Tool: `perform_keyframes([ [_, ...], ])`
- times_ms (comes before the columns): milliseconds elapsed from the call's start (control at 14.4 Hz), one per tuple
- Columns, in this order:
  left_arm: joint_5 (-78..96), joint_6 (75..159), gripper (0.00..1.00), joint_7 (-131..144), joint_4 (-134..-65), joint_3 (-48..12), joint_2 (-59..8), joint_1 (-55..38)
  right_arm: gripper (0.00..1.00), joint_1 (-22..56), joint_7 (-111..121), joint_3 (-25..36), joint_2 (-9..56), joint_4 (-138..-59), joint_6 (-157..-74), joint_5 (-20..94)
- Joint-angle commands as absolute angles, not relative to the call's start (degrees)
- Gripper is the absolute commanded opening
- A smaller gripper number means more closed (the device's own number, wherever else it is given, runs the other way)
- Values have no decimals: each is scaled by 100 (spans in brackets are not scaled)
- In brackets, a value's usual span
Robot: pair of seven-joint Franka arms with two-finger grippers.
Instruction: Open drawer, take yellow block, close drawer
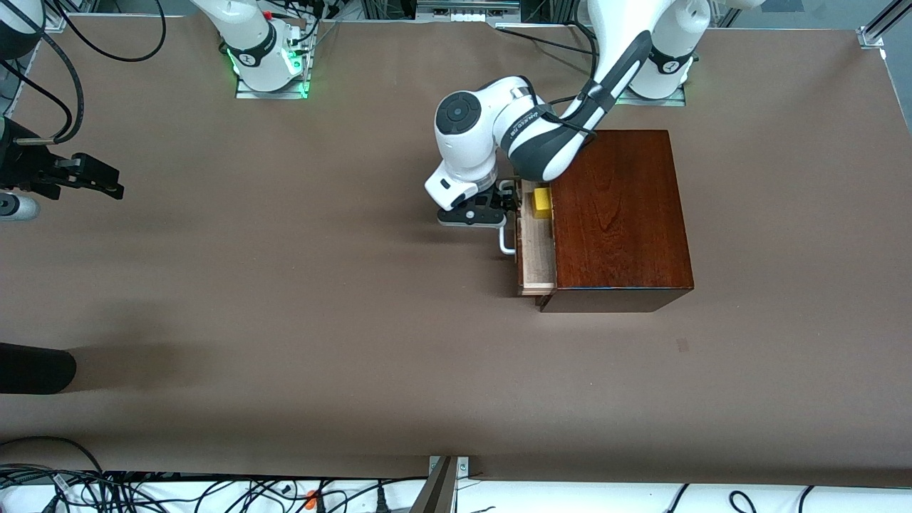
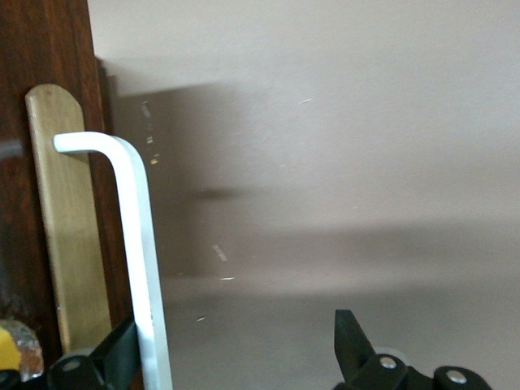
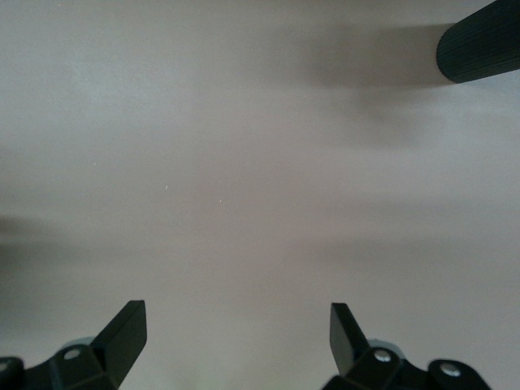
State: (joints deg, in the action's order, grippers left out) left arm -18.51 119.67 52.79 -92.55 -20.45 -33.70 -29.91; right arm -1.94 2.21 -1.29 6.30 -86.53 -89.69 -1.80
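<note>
I am looking at a robotics lab, not a home or a shop. 2 white arms are standing on metal base plates (image 1: pixel 271 91) bolted along one edge of a wide table (image 1: pixel 285 299) that is wearing a plain brown cover, and green status lights (image 1: pixel 229 64) are glowing at the right arm's base. Black cables (image 1: pixel 107 43) are looping around the bases and bundling along the table's edge nearest the front camera. Aluminium framing (image 1: pixel 875 28) is showing at a corner, the kind used for test rigs.
</note>
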Motion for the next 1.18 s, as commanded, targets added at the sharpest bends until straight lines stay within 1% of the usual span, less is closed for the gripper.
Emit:
perform_keyframes([
  [0,-1863,12261,100,5396,-8877,-2101,-3691,-3216,100,-264,193,-185,571,-8640,-8912,-97],
  [278,-1863,12261,100,5388,-8877,-2101,-3691,-3234,100,-264,193,-185,571,-8640,-8912,-97],
  [626,-1872,12103,100,5317,-8886,-2101,-3472,-3208,100,-264,193,-185,571,-8640,-8912,-97],
  [904,-1863,11428,100,5309,-8877,-2109,-3183,-3199,100,-272,193,-185,571,-8640,-8912,-97],
  [1113,-1846,10813,100,5230,-8877,-2118,-2709,-3138,100,-264,193,-185,571,-8639,-8912,-97],
])
